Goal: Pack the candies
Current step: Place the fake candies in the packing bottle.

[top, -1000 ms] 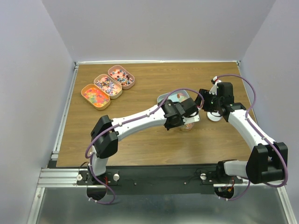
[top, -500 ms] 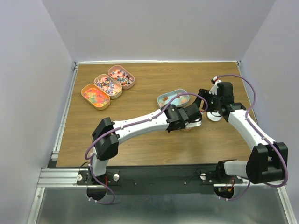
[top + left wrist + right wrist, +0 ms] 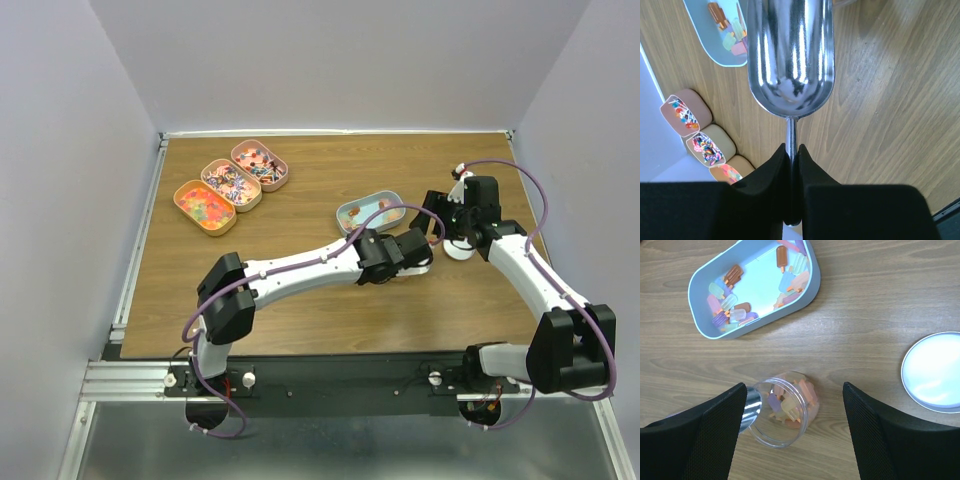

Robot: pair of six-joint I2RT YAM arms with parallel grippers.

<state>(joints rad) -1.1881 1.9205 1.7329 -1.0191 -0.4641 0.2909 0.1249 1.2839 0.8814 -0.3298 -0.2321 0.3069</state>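
Noted left gripper (image 3: 791, 167) pinched on scoop (image 3: 790, 55) handle, visible bowl bare, lip at jar (image 3: 765, 432) rim. Saw right gripper (image 3: 795, 432) spread wide above jar, holding nothing. Found candies (image 3: 790, 407) inside jar, more in blue tin (image 3: 760, 287) beyond it. Judged slow tipping, lip over jar mouth, safest.

Brown wood-grain table (image 3: 300, 310) inside plain pale grey walls (image 3: 340, 60), aluminium rail (image 3: 140, 230) along its left edge.

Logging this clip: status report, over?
Left end effector shut on scoop, scoop looks empty. Right end effector open over jar. Candies in jar, more in blue tin. Lid off, beside jar.
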